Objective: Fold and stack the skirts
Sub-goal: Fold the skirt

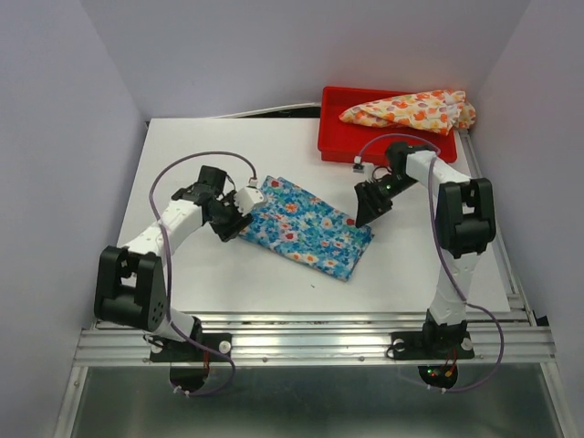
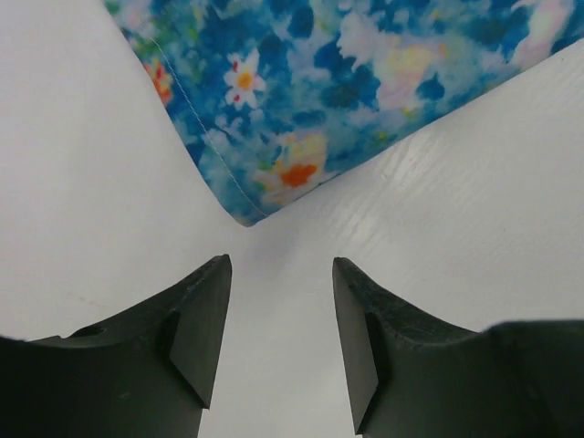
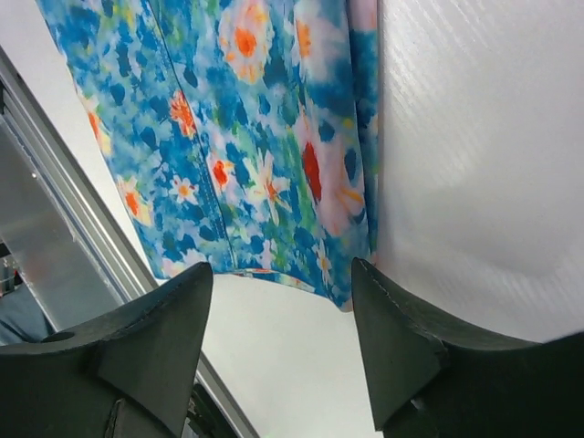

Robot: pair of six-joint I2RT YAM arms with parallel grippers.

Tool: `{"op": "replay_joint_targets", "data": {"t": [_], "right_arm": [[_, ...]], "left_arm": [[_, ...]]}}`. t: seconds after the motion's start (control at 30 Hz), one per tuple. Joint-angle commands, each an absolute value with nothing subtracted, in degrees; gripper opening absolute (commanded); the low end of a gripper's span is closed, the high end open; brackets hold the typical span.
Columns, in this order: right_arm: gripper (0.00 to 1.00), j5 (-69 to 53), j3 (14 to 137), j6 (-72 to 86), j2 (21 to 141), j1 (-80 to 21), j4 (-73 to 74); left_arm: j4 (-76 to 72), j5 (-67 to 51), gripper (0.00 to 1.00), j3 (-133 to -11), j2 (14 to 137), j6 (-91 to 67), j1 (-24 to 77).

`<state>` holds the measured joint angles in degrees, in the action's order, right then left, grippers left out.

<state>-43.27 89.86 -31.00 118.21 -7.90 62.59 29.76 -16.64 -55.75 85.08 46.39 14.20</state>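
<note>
- Nearest, the two arms are bolted to a metal rail [image 1: 310, 342] at the near edge of the white worktop [image 1: 228, 274]; each one reaches inward toward the middle
- The left pincer [image 1: 241, 221] sits low at the left corner of the blue skirt [image 1: 306, 224]; in its wrist view the left pincer [image 2: 281, 266] stands parted and empty, with bare worktop [image 2: 456, 210] showing in the gap; the rounded corner of the blue skirt [image 2: 347, 91] lies just ahead of the fingertips, apart from them
- The blue skirt lies flat mid-worktop as a slanted, roughly rectangular shape, its long side running from upper left to lower right between the two arms
- The right pincer [image 1: 365, 215] is at the skirt's right end; its wrist view shows the right pincer [image 3: 283, 278] spread wide and gripping nothing; the end of the blue skirt [image 3: 255, 137] spans the gap just beyond the tips; whether they touch the cloth I cannot tell
- Farthest, at the back right, a red tray [image 1: 333, 137] holds the cream-yellow skirt [image 1: 411, 109], bunched lengthwise and overhanging the tray's right rim
</note>
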Motion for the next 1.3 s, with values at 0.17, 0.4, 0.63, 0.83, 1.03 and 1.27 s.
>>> {"op": "replay_joint_targets", "data": {"t": [0.17, 0.4, 0.63, 0.83, 1.03, 1.27], "right_arm": [[0.65, -43.06, 88.43, -24.53, 114.88, -6.16, 64.78], [0.67, -47.89, 80.96, -13.12, 110.22, -0.97, 58.81], [0.62, -53.78, 74.45, -2.3, 110.3, 3.51, 48.46], [0.6, -56.52, 65.67, 17.38, 106.27, 3.52, 30.0], [0.58, -51.86, 58.54, 23.2, 101.6, 3.52, 19.96], [0.6, -48.69, 54.15, 26.27, 102.74, 3.52, 15.3]], "left_arm": [[21.82, -14.43, 0.65, -61.51, 77.6, 51.52, 33.52], [18.9, -1.33, 0.73, -74.34, 88.75, 31.22, 55.33], [19.42, 10.8, 0.69, -78.92, 98.43, 22.16, 66.7], [20.65, 15.03, 0.6, -84.37, 105.55, 15.74, 68.38], [19.25, 15.12, 0.6, -84.73, 105.73, 14.06, 68.29], [18.98, 14.33, 0.61, -85.25, 106.79, 13.62, 68.2]]}}
